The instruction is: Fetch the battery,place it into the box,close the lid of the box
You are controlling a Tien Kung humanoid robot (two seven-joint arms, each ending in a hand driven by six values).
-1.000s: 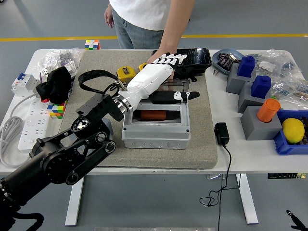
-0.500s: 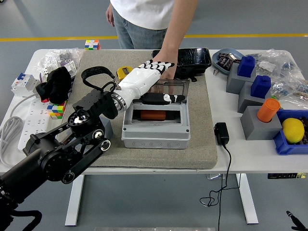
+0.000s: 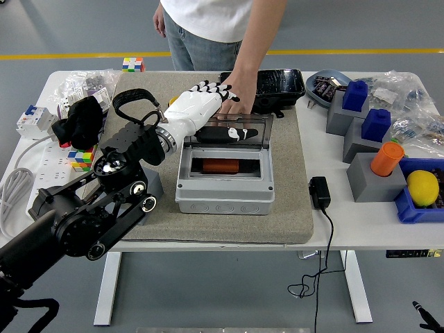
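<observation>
- Left hand (image 3: 211, 114) reaches in from 7 o'clock over the grey mat (image 3: 291, 201); white shell, black-tipped fingers (image 3: 208, 87) spread flat toward 1 o'clock, thumb (image 3: 232, 134) stretched toward 3 o'clock. Nothing gripped.
- Thumb lies on the lid (image 3: 243, 132) of the box (image 3: 223, 187); lid is dark, see-through, hinged at the box's 12 o'clock edge, tilted partly up, box interior visible.
- Battery (image 3: 220, 166): orange cylinder, lying on its side inside the box, long axis 9 to 3 o'clock.
- Box sits mid-mat, near centre of the desk (image 3: 347, 222).
- Person at the 12 o'clock side; 1 hand (image 3: 232, 105) rests just beside the robot fingers at the lid's far edge, next to a black tray (image 3: 281, 87). Cannot tell whether the hand touches the lid.
- Right arm barely visible: only a black tip at the bottom-right corner of the view.
- 3 o'clock side of desk: 2 blue blocks (image 3: 365, 111) on grey stands, orange cylinder (image 3: 387, 158), yellow ball (image 3: 422, 187) in a blue bin (image 3: 409, 208), black adapter (image 3: 320, 192) at the mat's edge.
- 9 o'clock side: power strip (image 3: 43, 180), colour cube (image 3: 82, 157), black cloth (image 3: 82, 119).
</observation>
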